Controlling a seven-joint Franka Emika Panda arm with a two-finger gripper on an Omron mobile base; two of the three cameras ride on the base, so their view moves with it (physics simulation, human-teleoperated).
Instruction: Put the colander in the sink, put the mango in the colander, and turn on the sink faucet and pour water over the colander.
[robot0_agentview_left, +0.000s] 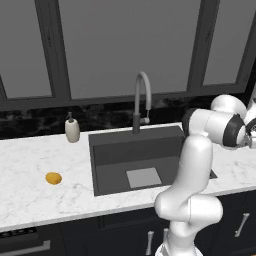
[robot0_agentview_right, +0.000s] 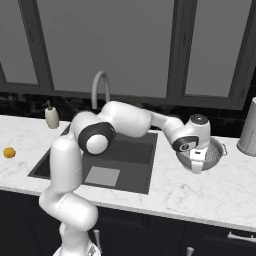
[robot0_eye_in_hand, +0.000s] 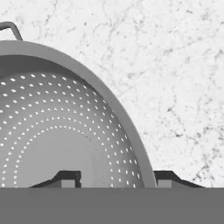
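One rigid, light metal colander (robot0_eye_in_hand: 57, 131), lower left of frame: your gripper (robot0_eye_in_hand: 113, 179) open, fingers straddling rim; pinch there, expect slippery wall.

The round silvery-grey perforated metal colander (robot0_eye_in_hand: 65, 127) has a smooth, satin sheen, its wall dotted with rows of fine holes. The white marble countertop (robot0_eye_in_hand: 175, 65) looks polished, with faint grey veins. The dark grey rectangular sink basin (robot0_agentview_left: 135, 150) is matt, and the tall grey gooseneck metal faucet (robot0_agentview_left: 142, 95) is smooth and dully glossy
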